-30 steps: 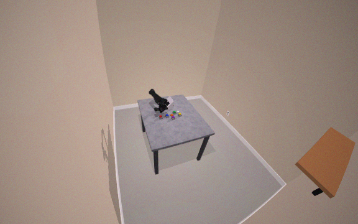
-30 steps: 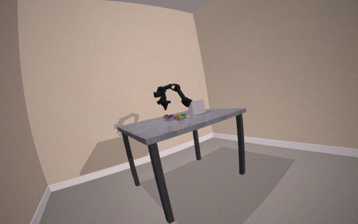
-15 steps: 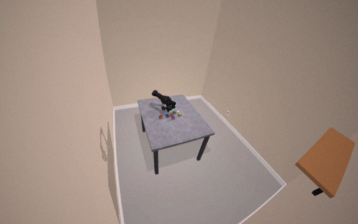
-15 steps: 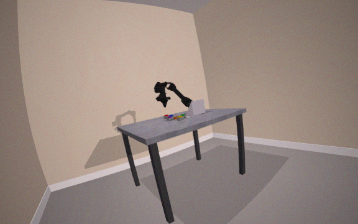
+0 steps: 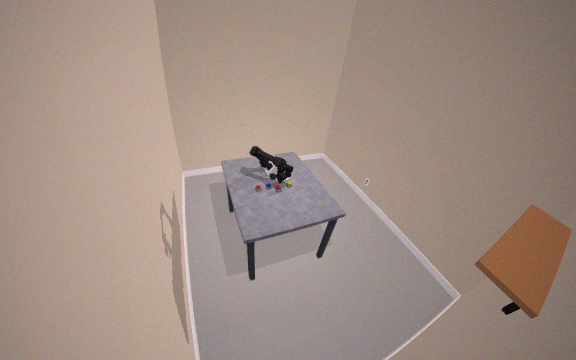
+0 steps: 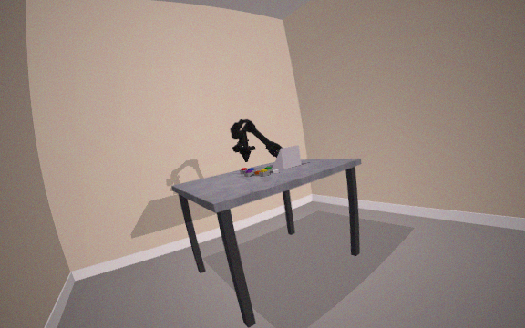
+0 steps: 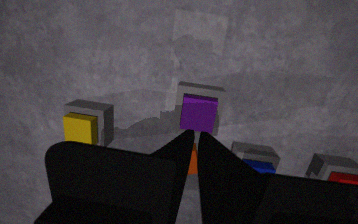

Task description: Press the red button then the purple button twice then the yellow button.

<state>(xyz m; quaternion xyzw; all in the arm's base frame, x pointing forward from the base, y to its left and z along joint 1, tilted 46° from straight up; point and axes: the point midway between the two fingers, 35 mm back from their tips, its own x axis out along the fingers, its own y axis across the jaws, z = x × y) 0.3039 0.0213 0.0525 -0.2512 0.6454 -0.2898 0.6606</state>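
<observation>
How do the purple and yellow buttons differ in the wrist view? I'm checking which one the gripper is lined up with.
The purple button sits just beyond the shut gripper's tips, while the yellow button lies off to the left of them. Purple's cap is violet and yellow's is bright yellow. Both are square caps in grey housings on the table.

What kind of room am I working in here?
Likely a bare test room: plain beige walls, grey floor, and one grey table carrying the arm and coloured buttons.

Matte black arm (image 6: 262, 137), tapered tool (image 7: 194, 150)
</observation>
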